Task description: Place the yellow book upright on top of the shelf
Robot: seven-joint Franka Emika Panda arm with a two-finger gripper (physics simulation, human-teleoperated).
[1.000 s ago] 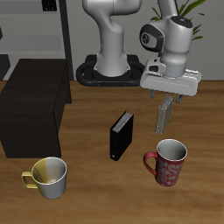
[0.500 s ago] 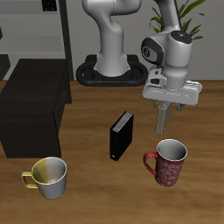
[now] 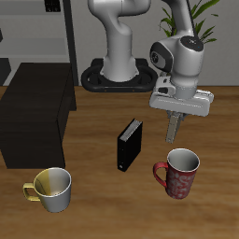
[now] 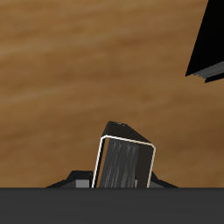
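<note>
The yellow book stands on end between the jaws of the gripper, which are closed on its upper part. It still stands on the wooden table. In the wrist view its pale-edged cover fills the space just ahead of the jaws. Below the jaws and a little toward the table's front edge stands a red mug. An upright black book is near them on the shelf's side. The shelf lies well beyond that book. I judge the carry is yet to start: next, raise the book above the shelf top, cross over the black book, then lower it vertical and release
</note>
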